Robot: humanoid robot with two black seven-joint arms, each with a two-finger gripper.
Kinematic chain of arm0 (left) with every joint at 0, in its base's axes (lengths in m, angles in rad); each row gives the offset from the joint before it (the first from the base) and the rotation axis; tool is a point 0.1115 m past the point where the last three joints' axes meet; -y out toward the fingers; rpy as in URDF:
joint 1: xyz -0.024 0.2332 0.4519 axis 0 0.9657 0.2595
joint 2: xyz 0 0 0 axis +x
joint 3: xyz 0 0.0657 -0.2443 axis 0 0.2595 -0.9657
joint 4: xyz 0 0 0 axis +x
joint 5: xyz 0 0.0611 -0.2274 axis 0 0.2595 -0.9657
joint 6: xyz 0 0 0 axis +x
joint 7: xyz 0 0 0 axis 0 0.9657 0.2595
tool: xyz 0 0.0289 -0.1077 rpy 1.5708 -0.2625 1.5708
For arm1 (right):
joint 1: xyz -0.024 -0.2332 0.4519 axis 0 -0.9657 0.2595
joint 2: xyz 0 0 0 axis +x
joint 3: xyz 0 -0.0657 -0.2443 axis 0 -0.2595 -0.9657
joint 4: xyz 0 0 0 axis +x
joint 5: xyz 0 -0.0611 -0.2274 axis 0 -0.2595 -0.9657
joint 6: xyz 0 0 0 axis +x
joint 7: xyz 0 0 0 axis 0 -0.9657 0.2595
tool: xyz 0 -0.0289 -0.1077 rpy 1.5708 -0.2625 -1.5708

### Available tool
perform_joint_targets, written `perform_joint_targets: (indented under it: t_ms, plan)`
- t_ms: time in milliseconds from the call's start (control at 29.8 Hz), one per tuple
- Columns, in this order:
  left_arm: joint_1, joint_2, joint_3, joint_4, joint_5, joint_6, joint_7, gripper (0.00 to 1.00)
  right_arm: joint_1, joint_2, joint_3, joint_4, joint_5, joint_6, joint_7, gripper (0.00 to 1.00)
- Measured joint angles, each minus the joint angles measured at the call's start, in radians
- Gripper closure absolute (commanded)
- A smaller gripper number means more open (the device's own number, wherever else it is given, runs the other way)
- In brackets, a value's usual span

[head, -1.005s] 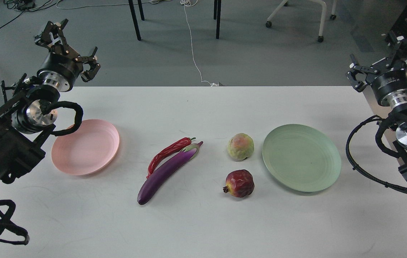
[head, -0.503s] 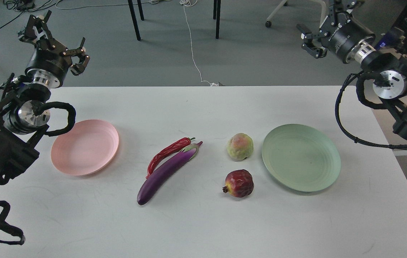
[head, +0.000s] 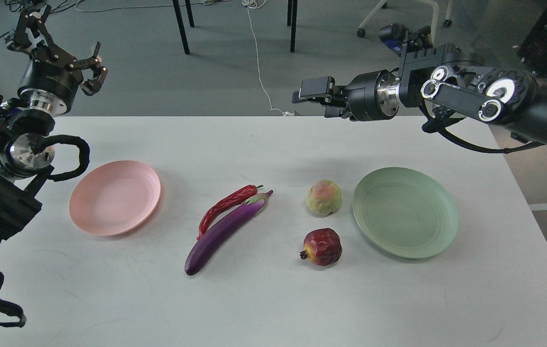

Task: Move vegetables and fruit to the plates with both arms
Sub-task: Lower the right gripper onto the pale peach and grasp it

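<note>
Black left gripper (head: 56,43) gapes empty — right gripper (head: 313,91) side-on, also empty, open or shut unreadable

A white table (head: 273,308) stands on grey floor (head: 234,82), with black legs (head: 180,26) and a white cable (head: 259,62) behind.

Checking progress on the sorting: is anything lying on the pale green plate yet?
No, the pale green plate is bare; the pomegranate and the bumpy yellow-green fruit sit on the table left of it.
</note>
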Motion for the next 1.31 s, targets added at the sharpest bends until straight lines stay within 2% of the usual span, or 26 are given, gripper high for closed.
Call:
perform_joint_targets:
  t_ms: [235,402,503,838,1005,1106,1240,1307]
  plan:
    - [0.008,0.004,-0.016,0.000,0.000,-0.015,-0.001,0.02,0.026,0.154,-0.205,-0.012,-0.151,-0.004,0.007,0.06]
    - [0.014,0.015,-0.017,0.000,0.000,-0.023,-0.001,0.02,0.013,0.221,-0.320,-0.064,-0.181,-0.007,0.011,0.11]
    - [0.015,0.016,-0.017,0.001,0.000,-0.024,0.001,0.02,-0.003,0.226,-0.362,-0.074,-0.195,-0.011,0.011,0.13]
    - [0.034,0.017,-0.017,0.003,0.002,-0.024,0.001,0.02,-0.054,0.228,-0.377,-0.080,-0.199,-0.018,0.010,0.34]
    - [0.034,0.019,-0.016,0.002,0.002,-0.024,0.000,0.02,-0.067,0.228,-0.371,-0.079,-0.198,-0.029,0.010,0.40]
    - [0.034,0.021,-0.016,0.002,0.002,-0.024,0.000,0.02,-0.077,0.228,-0.366,-0.081,-0.197,-0.038,0.010,0.46]
    - [0.035,0.023,-0.015,0.002,0.002,-0.022,0.000,0.02,-0.080,0.228,-0.364,-0.080,-0.195,-0.046,0.011,0.61]
    - [0.035,0.024,-0.015,0.002,0.002,-0.022,0.000,0.02,-0.073,0.228,-0.363,-0.079,-0.191,-0.046,0.012,0.62]
